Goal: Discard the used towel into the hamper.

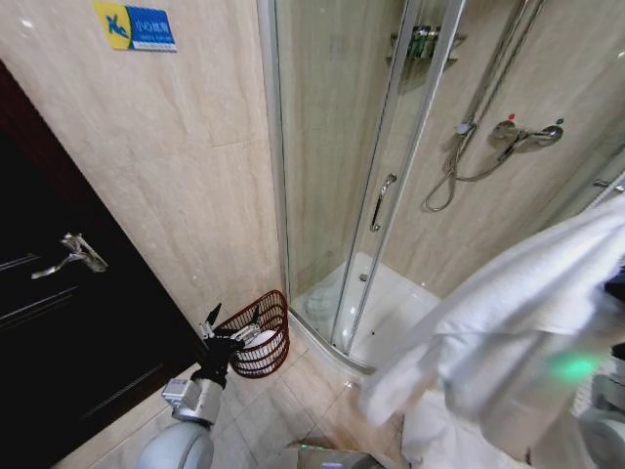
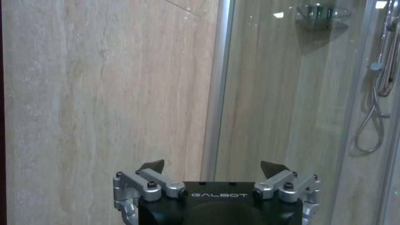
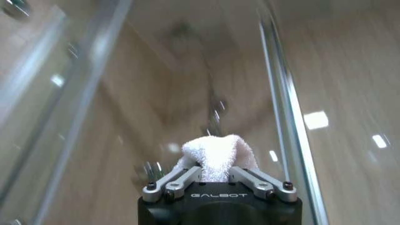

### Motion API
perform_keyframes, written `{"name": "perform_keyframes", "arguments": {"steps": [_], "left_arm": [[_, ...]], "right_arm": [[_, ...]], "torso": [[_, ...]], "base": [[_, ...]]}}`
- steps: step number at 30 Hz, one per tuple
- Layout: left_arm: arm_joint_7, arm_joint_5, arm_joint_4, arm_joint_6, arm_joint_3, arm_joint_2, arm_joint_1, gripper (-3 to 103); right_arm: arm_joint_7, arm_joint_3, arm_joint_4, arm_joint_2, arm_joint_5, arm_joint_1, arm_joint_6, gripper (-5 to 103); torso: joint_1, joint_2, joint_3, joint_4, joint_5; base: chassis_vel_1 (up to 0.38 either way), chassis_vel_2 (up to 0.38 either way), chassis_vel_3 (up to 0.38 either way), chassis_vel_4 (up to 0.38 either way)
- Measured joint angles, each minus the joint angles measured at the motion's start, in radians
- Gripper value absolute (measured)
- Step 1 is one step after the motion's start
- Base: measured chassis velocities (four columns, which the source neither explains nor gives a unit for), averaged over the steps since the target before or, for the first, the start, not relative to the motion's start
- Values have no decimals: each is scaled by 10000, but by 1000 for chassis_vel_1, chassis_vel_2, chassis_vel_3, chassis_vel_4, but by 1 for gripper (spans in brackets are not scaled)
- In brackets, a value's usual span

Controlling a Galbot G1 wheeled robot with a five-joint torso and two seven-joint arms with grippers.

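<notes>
Right gripper (image 3: 218,176) clamped on white towel (image 1: 518,322) – held high; left gripper (image 2: 218,166) jaws spread, empty, near hamper (image 1: 262,332).

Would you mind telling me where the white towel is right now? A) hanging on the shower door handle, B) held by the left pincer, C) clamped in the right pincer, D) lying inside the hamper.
C: the right pincer is shut on a fold of the towel, which drapes at the right of the head view, while the left pincer is open and holds nothing.
</notes>
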Motion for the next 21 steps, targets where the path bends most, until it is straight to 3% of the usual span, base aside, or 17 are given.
{"name": "perform_keyframes", "arguments": {"steps": [3, 6, 21], "left_arm": [[0, 0, 0, 0, 0, 0, 0, 100], [0, 0, 0, 0, 0, 0, 1, 100], [0, 1, 0, 0, 0, 0, 0, 100]], "right_arm": [[680, -488, -1, -50, 131, 112, -1132, 6], [770, -732, -1, -19, 168, 41, -1480, 6], [614, -569, 3, -172, 210, 125, -1146, 6]], "torso": [[0, 0, 1, 3, 4], [0, 0, 0, 1, 3], [0, 0, 0, 1, 0]], "base": [[0, 0, 0, 0], [0, 0, 0, 0], [0, 0, 0, 0]]}}
